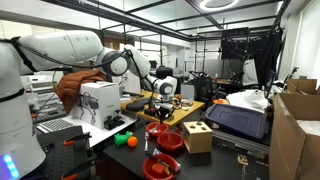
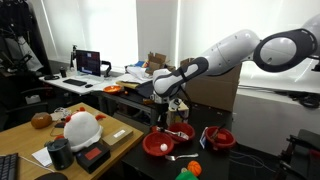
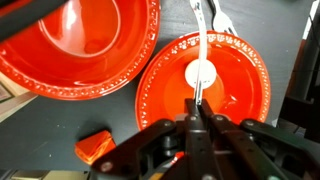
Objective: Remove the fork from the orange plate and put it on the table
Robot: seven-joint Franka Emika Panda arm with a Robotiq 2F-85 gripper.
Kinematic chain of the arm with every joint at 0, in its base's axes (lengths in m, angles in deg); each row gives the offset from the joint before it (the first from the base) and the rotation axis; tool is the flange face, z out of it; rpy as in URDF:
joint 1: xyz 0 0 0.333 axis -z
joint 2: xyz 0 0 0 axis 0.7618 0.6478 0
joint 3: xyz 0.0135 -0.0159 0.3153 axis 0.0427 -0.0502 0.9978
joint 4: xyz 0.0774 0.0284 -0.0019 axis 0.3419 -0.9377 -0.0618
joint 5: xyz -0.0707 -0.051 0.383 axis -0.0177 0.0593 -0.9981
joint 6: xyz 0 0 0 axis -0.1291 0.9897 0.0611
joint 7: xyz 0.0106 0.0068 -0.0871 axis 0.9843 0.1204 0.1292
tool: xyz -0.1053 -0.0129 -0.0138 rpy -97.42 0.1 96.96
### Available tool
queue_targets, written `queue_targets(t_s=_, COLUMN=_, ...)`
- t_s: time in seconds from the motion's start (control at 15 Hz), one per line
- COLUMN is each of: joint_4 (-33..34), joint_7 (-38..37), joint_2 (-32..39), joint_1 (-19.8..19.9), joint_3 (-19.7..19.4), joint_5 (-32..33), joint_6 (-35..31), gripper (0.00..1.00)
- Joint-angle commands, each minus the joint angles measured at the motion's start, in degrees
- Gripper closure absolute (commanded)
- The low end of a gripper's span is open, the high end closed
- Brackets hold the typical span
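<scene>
In the wrist view my gripper [image 3: 198, 112] is shut on the handle of a silver fork [image 3: 203, 40]. The fork runs up over the small red-orange plate [image 3: 240, 95], and its tines reach past the plate's far rim above the dark table [image 3: 170, 25]. I cannot tell whether the fork touches the plate. A second, larger red-orange dish [image 3: 80, 45] lies right beside it on the left. In both exterior views the gripper [image 1: 163, 108] [image 2: 166, 120] hangs low over the red dishes [image 1: 166, 138] [image 2: 179, 132] on the table [image 1: 235, 160] [image 2: 255, 165].
A small orange piece [image 3: 95, 147] lies on the table near the plate. A wooden cube [image 1: 197, 136] stands beside the dishes, another red dish [image 1: 160, 167] holds items, and a green [image 1: 130, 143] toy and an orange ball lie nearby. A light wooden board [image 1: 185, 112] sits behind.
</scene>
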Motion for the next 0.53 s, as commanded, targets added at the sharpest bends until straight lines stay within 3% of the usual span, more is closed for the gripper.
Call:
queue_targets(t_s=0.0, joint_4=-13.4, joint_7=1.92, joint_2=-9.3, joint_1=3.27, joint_3=2.18, joint_5=-1.62, joint_6=-2.19, gripper=0.98)
queue_targets(t_s=0.47, joint_4=-29.48, joint_7=7.59, joint_2=-17.29, joint_1=10.58, joint_3=7.01, joint_5=-4.81, joint_6=-3.68, gripper=0.98)
